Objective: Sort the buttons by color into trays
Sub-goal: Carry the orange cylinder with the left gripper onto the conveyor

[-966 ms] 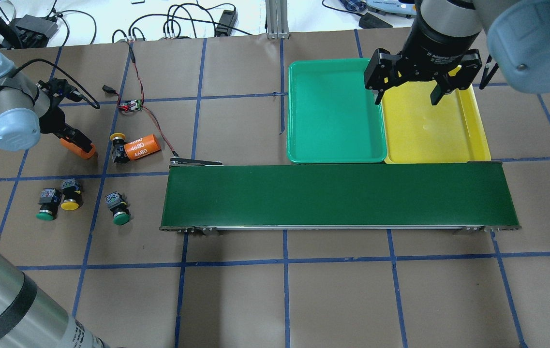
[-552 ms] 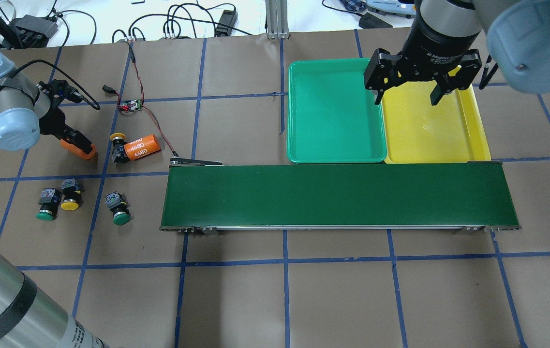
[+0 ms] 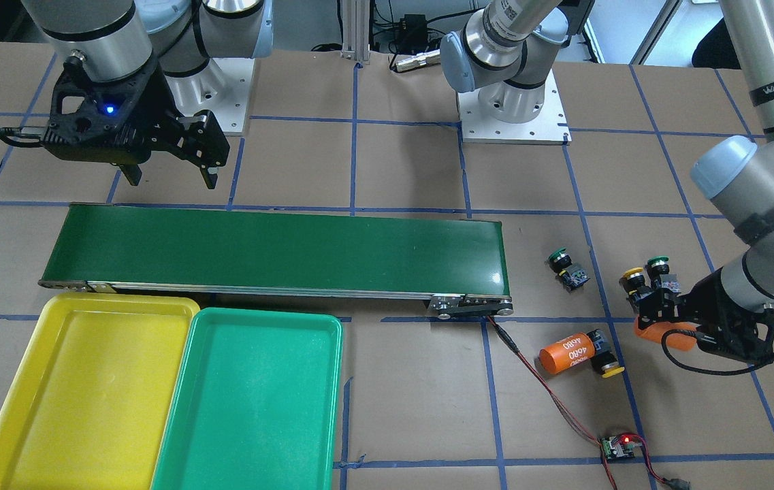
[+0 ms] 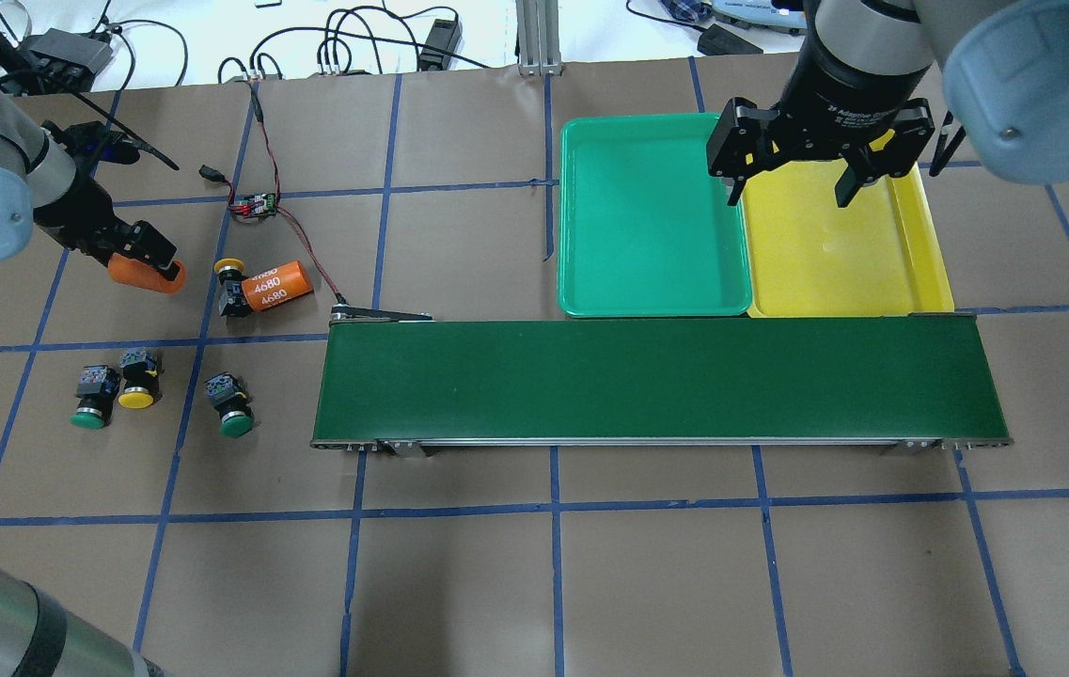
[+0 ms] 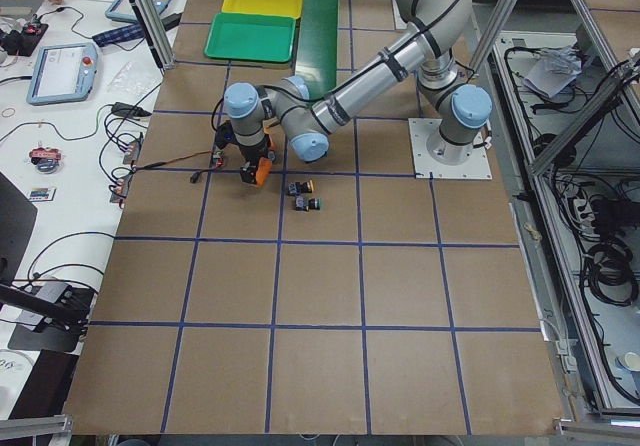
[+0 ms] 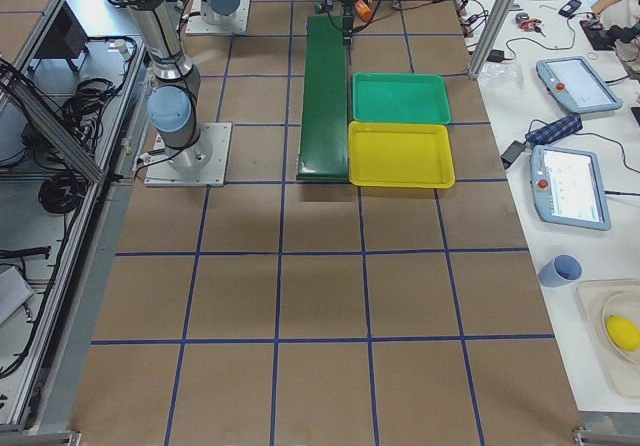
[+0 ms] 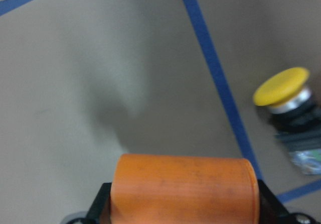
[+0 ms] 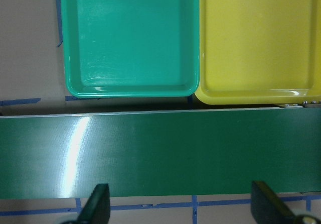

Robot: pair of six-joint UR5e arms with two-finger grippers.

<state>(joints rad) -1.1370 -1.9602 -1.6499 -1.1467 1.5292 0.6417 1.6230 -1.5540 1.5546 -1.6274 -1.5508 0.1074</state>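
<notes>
The left gripper (image 4: 147, 265) was clamped shut across a plain orange cylinder (image 7: 183, 189), near the left end of the table (image 4: 459, 583). Just beside it lay a yellow-capped button (image 4: 230, 282), touching an orange cylinder marked 4680 (image 4: 276, 287). Nearer the robot, a green-capped button (image 4: 89, 400) and a second yellow-capped button (image 4: 136, 384) lay close together. Another green-capped button (image 4: 233, 411) lay apart to their right, near the left end of the conveyor belt (image 4: 656, 376). The right gripper (image 4: 791, 193) hung above the belt's right part, fingers spread wide, holding nothing. Beyond the belt, the green tray (image 4: 652, 216) and yellow tray (image 4: 844, 268) sat side by side, touching.
</notes>
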